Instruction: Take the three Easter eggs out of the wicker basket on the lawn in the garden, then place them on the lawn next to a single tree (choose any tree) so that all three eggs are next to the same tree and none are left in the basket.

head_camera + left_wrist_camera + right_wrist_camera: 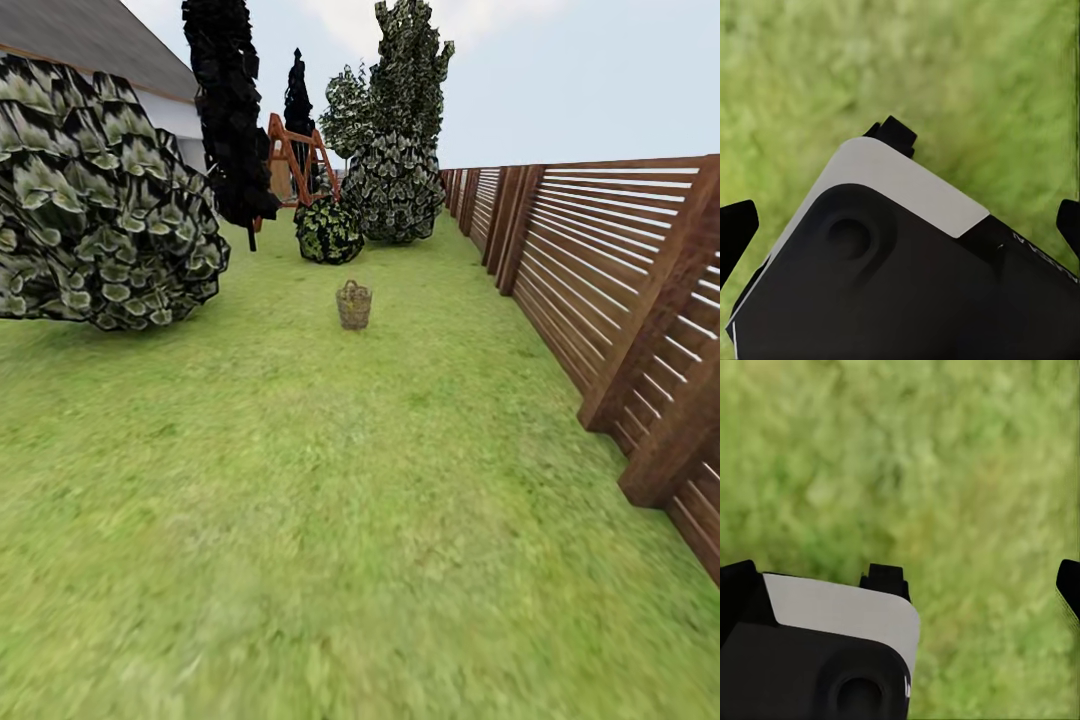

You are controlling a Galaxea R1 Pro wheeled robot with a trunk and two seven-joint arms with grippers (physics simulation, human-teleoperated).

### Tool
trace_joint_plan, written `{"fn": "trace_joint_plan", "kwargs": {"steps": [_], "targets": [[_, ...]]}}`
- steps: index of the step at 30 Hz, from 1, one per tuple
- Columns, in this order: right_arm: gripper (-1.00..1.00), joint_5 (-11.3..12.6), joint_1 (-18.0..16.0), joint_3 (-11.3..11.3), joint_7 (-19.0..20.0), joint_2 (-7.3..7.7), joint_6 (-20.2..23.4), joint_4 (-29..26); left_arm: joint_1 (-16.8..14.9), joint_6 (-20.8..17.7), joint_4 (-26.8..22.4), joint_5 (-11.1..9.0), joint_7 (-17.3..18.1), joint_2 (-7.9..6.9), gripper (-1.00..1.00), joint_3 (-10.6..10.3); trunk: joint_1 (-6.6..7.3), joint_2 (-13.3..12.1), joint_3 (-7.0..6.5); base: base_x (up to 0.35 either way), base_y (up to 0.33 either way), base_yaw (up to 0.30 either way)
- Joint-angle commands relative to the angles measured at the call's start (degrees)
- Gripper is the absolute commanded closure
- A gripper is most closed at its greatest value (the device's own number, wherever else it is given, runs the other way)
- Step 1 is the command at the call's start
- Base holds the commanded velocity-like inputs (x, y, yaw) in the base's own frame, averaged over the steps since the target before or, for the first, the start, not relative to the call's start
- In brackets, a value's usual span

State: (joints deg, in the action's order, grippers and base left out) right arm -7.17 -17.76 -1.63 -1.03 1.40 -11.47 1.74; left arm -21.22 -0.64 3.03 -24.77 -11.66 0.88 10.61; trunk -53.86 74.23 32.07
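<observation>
- Three views, head first: we see the wicker basket (353,305) standing alone on the lawn (300,520), well ahead of us, with a slatted fence (620,300) to the right and a big bush (95,200) to the left. We cannot make out any eggs inside from here.
- Left wrist: our left gripper (900,225) hangs over bare grass, dark fingertips (736,229) spread wide, grasping nothing.
- Right wrist: our right gripper (900,585) likewise looks released over grass.
- Risk, we judge: driving in too fast or off-line could knock the light basket over and scatter the eggs.
</observation>
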Motion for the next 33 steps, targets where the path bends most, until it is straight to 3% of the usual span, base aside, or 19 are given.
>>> {"fn": "trace_joint_plan", "kwargs": {"steps": [1, 33], "targets": [[-1.0, -0.39, -0.08, -0.12, -0.11, 0.01, -0.3, 0.19, -0.05, -0.07, 0.05, 0.34, -0.2, -0.01, -1.0, 0.46, -0.03, 0.03, 0.05, 0.317, 0.0, -0.01], [-1.0, -0.38, -0.08, -0.12, -0.11, 0.07, -0.3, 0.2, -0.05, -0.07, 0.05, 0.34, -0.21, -0.09, -1.0, 0.46, -0.03, 0.03, -0.08, 0.317, 0.0, -0.261]]}}
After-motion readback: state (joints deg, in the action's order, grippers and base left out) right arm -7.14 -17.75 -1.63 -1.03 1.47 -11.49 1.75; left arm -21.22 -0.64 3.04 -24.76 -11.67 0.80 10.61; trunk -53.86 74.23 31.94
